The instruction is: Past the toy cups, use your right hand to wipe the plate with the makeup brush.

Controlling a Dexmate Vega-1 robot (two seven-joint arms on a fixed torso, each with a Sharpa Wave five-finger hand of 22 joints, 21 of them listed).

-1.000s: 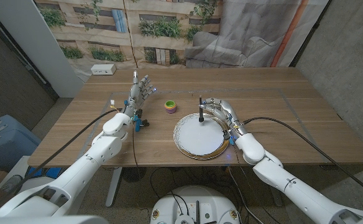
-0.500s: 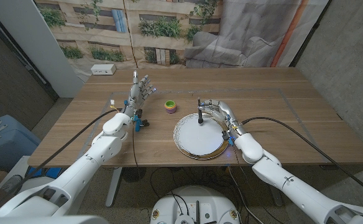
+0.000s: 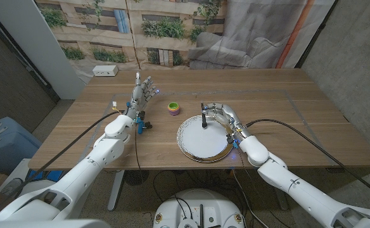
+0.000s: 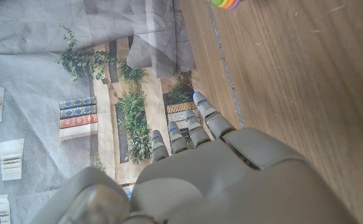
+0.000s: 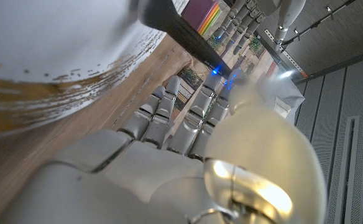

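At the left of the head view, the left hand [image 3: 143, 90] is held above the wooden desk [image 3: 299, 107] with its fingers reaching up and slightly apart, holding nothing. In the left wrist view the same hand [image 4: 231, 168] shows from the back, its fingertips [image 4: 199, 98] side by side against the printed backdrop, touching none of the task's things.

Just to its right on the desk, near the middle, sit the toy cups [image 3: 173, 107], a small stack in bright colours; their rim [image 4: 226, 3] peeks in at the edge of the left wrist view. They stand apart from both hands and close beside the far-left rim of the plate.

The plate [image 3: 194, 142] is white with a gold edge and lies flat on the desk in front of the cups, toward the robot. In the right wrist view its white surface and worn gold rim [image 5: 38, 81] show close to the camera.

The makeup brush [image 3: 204, 115] stands nearly upright over the far part of the plate, its dark handle up and its lower end down at the plate's surface; whether the bristles touch cannot be told. The right hand [image 3: 222, 116] grips it, fingers curled around the handle at the plate's far-right rim. In the right wrist view the dark handle [image 5: 181, 31] crosses above the curled fingers [image 5: 163, 112] of that hand [image 5: 144, 162].
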